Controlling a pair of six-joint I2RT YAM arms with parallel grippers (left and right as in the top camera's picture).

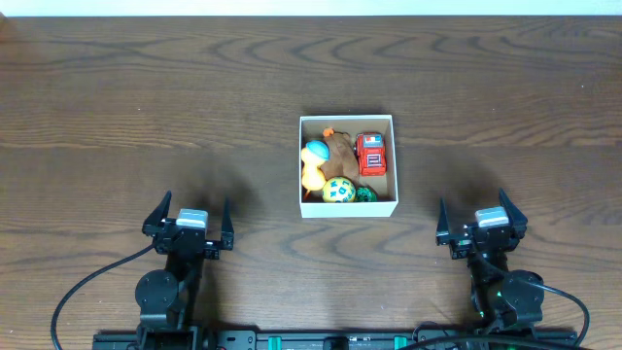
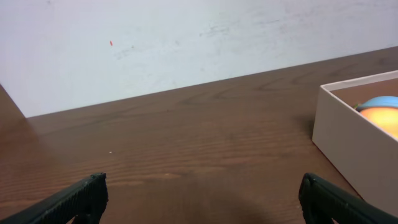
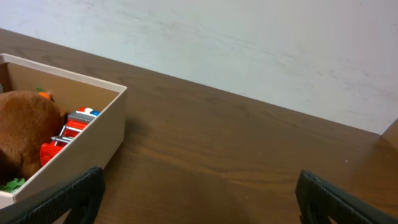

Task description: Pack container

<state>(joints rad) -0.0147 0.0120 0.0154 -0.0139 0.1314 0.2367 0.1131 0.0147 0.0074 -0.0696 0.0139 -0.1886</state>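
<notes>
The container point(image 1: 303, 165), a small square white-walled box, sits mid-table. It holds a red toy truck point(image 1: 370, 154), a brown plush point(image 1: 338, 148), a blue-and-orange toy point(image 1: 314, 160), a yellow patterned ball point(image 1: 338, 190) and a green toy point(image 1: 364, 193). My left gripper point(image 1: 190, 220) is open and empty near the front edge, left of the box. My right gripper point(image 1: 480, 222) is open and empty, right of the box. The box wall shows in the left wrist view point(image 2: 348, 146) and the right wrist view point(image 3: 81, 152), where the truck point(image 3: 65, 134) and plush point(image 3: 25, 124) are visible.
The dark wood table point(image 1: 146, 107) spreads all round the box. A pale wall point(image 2: 186, 37) lies beyond the far edge. Black cables point(image 1: 83, 292) run along the front by the arm bases.
</notes>
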